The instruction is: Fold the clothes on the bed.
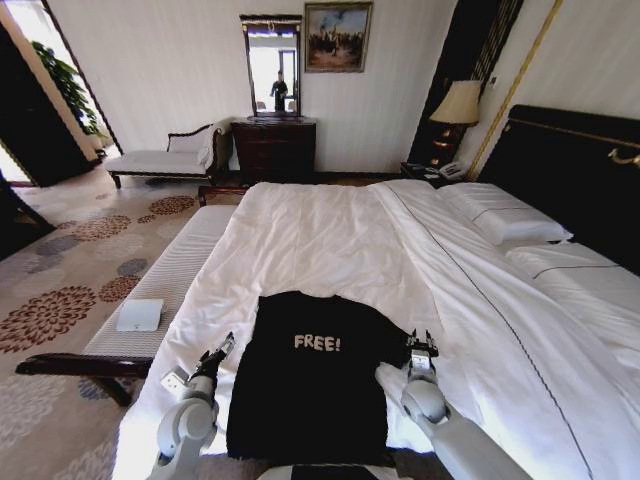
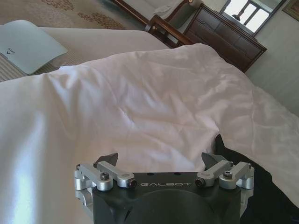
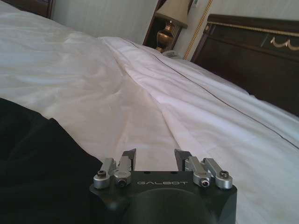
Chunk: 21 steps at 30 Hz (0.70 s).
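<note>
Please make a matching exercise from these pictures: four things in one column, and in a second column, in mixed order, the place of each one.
Things:
1. black T-shirt
2. left gripper
3. right gripper
4. table lamp

Places:
a. open, beside the shirt on the headboard's side
b. on the nightstand near the headboard
c. spread on the white bed
d. open, beside the shirt on the bench's side

Pairs: 1-c, 2-d, 3-a, 4-b

A black T-shirt [image 1: 310,375] lettered "FREE!" in white is seen on a white-sheeted bed [image 1: 330,240] with a dark headboard [image 1: 560,170]; the carpet [image 1: 70,260] is patterned with dark red florals.
</note>
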### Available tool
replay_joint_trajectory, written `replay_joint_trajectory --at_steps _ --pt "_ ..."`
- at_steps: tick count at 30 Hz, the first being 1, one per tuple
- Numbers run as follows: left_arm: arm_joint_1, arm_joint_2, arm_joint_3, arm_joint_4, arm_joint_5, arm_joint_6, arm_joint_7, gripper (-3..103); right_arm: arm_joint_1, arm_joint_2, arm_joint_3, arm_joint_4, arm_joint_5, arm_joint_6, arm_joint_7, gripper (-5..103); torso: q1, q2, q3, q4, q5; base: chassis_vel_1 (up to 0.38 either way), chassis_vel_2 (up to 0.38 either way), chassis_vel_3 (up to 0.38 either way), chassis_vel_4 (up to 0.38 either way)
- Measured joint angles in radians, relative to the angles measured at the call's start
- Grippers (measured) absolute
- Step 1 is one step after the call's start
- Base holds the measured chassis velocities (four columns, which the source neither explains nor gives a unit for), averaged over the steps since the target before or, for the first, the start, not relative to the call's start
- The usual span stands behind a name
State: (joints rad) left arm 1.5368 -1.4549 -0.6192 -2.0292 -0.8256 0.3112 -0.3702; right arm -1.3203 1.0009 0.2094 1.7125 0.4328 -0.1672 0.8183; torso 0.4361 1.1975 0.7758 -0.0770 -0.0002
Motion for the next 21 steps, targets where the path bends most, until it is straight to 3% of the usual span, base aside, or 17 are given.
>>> replay_joint_trajectory --at_steps 1,3,5,7,8,10,14,21 --pt "0.000 0.000 0.000 0.000 0.000 0.000 0.000 100 -0.023 0.000 0.007 0.038 0.039 0.000 0.005 48 0.000 0.000 0.000 0.0000 0.0001 0.000 0.000 0.000 0.000" --pt "0.000 0.000 0.002 0.000 0.001 0.000 0.000 100 -0.068 0.000 0.022 0.121 0.150 -0.001 0.008 59 0.000 0.000 0.000 -0.0001 -0.0001 0.000 0.000 0.000 0.000" --pt "0.000 -0.001 0.003 0.002 0.004 0.000 0.000 100 -0.116 0.001 0.033 0.214 0.326 -0.008 0.004 70 0.000 0.000 0.000 -0.0002 0.0002 0.000 0.000 0.000 0.000" --pt "-0.001 -0.001 0.004 0.002 0.004 0.000 0.000 100 -0.122 0.001 0.034 0.225 0.351 -0.009 0.001 70 0.000 0.000 0.000 -0.0002 0.0002 0.000 0.000 0.000 0.000" --pt "-0.002 -0.002 0.006 0.003 0.006 0.000 0.000 100 -0.148 0.003 0.047 0.279 0.463 -0.015 -0.018 76 0.000 0.000 0.000 -0.0002 0.0000 0.000 0.000 0.000 0.000" --pt "-0.003 -0.004 0.009 0.004 0.007 0.000 0.000 100 -0.167 0.009 0.060 0.315 0.550 -0.016 -0.045 86 0.000 0.000 0.000 -0.0001 -0.0001 0.000 0.000 0.000 0.000" --pt "-0.004 -0.004 0.010 0.009 0.007 0.000 0.001 100 -0.165 0.028 0.076 0.317 0.624 -0.007 -0.055 99 0.000 0.000 0.000 -0.0001 0.0002 0.000 0.000 0.000 0.000" --pt "-0.005 0.000 0.002 0.020 0.006 -0.003 0.001 100 -0.159 0.065 0.116 0.324 0.750 -0.001 -0.058 100 0.000 0.000 0.000 0.0000 0.0001 0.000 0.000 0.000 0.000"
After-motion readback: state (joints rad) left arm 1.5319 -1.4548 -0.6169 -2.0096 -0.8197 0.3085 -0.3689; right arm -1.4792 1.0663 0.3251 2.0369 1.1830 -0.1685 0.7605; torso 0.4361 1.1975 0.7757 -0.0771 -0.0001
